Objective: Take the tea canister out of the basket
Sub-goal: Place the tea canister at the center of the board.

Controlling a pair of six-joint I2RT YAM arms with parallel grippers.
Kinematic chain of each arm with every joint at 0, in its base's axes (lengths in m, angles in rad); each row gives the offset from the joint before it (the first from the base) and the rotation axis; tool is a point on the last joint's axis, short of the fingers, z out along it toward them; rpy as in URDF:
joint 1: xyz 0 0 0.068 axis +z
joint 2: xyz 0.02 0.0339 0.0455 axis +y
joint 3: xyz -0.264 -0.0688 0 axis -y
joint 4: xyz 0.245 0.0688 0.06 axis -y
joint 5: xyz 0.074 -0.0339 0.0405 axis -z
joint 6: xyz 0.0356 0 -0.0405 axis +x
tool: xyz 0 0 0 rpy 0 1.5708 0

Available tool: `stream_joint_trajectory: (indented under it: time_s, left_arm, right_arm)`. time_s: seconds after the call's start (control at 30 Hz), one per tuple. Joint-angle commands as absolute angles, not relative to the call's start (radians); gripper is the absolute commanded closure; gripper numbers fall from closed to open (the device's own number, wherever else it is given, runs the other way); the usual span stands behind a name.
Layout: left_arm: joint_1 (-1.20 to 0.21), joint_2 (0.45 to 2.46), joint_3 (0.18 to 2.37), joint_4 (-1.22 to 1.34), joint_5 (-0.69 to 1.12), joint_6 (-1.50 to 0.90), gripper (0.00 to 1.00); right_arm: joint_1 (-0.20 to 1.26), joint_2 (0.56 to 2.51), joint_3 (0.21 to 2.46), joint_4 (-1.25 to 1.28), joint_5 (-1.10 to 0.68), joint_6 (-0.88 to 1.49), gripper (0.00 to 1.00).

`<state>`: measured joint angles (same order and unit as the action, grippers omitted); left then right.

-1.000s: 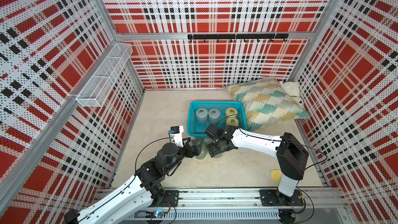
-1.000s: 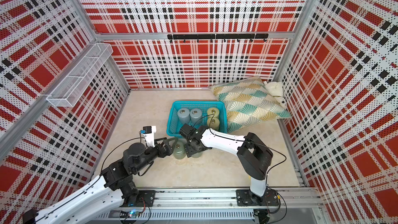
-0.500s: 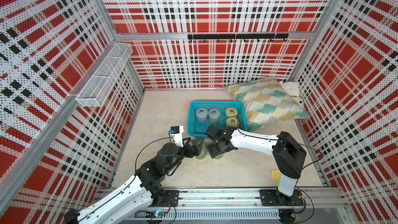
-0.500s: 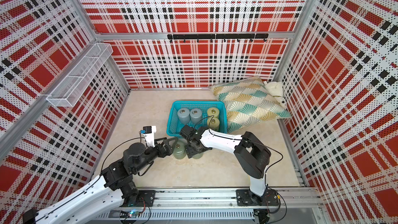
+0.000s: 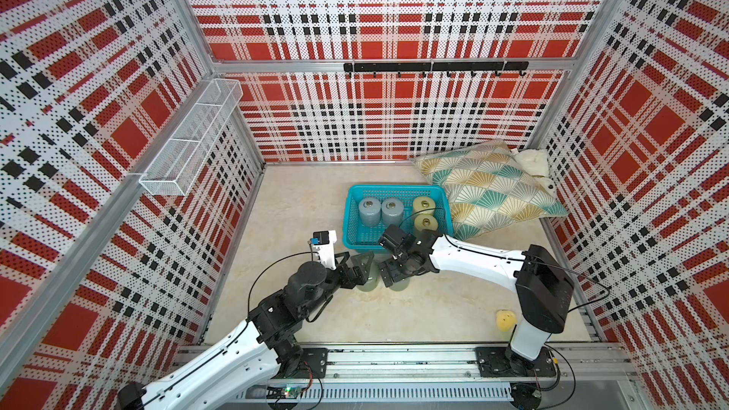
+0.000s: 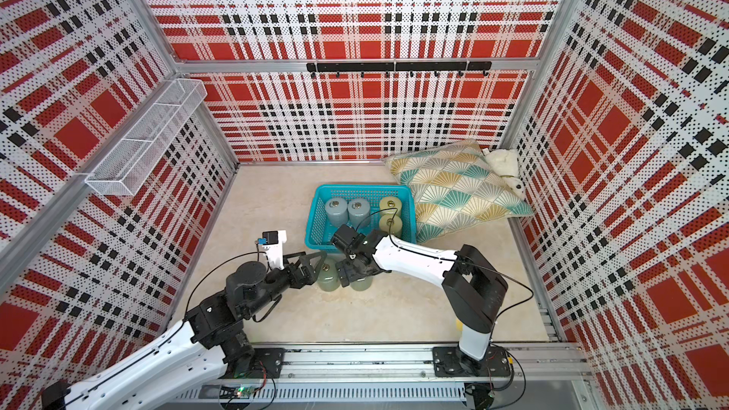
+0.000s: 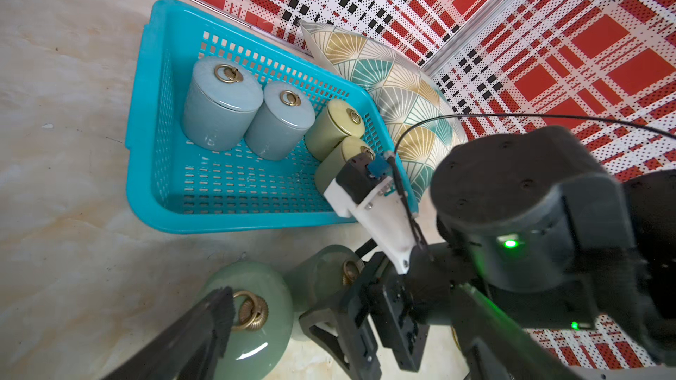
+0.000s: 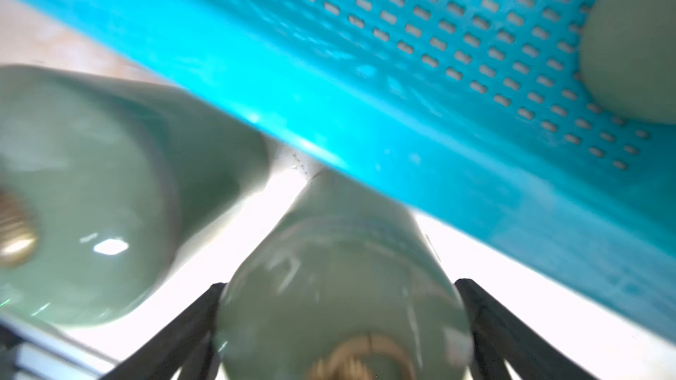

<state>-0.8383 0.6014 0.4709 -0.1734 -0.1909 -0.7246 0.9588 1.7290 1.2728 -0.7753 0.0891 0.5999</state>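
The turquoise basket (image 5: 355,226) (image 7: 146,111) stands on the floor against a pillow. It holds two grey-blue tea canisters (image 5: 369,211) (image 7: 219,104) and two yellow-green ones (image 5: 424,203) (image 7: 334,129). Two pale green canisters stand side by side on the floor just outside its front wall (image 5: 366,286) (image 6: 361,285). My right gripper (image 5: 388,274) (image 8: 338,323) is open, its fingers (image 8: 194,323) close on either side of the right green canister (image 8: 340,279). My left gripper (image 5: 359,270) (image 7: 347,327) is open by the left green canister (image 7: 252,323), holding nothing.
A fan-patterned pillow (image 5: 489,195) and a white plush toy (image 5: 532,161) fill the back right corner. A small yellow object (image 5: 505,319) lies by the right arm's base. A white wire rack (image 5: 189,140) hangs on the left wall and a black hook rail (image 5: 434,67) on the back wall.
The right wrist has shifted slightly left, and its fingers now stand a touch wider. The left arm and the basket's canisters have not moved.
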Motion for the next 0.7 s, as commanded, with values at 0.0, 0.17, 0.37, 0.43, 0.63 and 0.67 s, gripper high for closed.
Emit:
stream_joint_trajectory:
  time_s: [0.0,0.17,0.37,0.43,0.63,0.67]
  left_arm:
    - [-0.847,0.617,0.481,-0.180,-0.192,-0.709,0.00]
    - [-0.858,0.678,0.494,-0.141,-0.177,-0.706,0.00]
    - [-0.892,0.796,0.528,-0.068,-0.175,-0.687,0.00]
    - [-0.903,0.837,0.542,-0.045,-0.175,-0.677,0.00]
    - [-0.913,0.920,0.561,0.018,-0.141,-0.657,0.00]
    - [-0.913,0.928,0.561,0.025,-0.138,-0.654,0.00]
  right_arm:
    - [0.956,1.634,1.256,-0.782,0.103,0.617,0.00]
    - [0.956,1.535,1.248,-0.828,0.135,0.628,0.00]
    - [0.918,1.461,1.271,-0.893,0.183,0.609,0.00]
    - [0.882,1.443,1.266,-0.896,0.183,0.595,0.00]
    - [0.778,1.436,1.263,-0.873,0.169,0.560,0.00]
    - [0.765,1.441,1.266,-0.868,0.164,0.530,0.00]
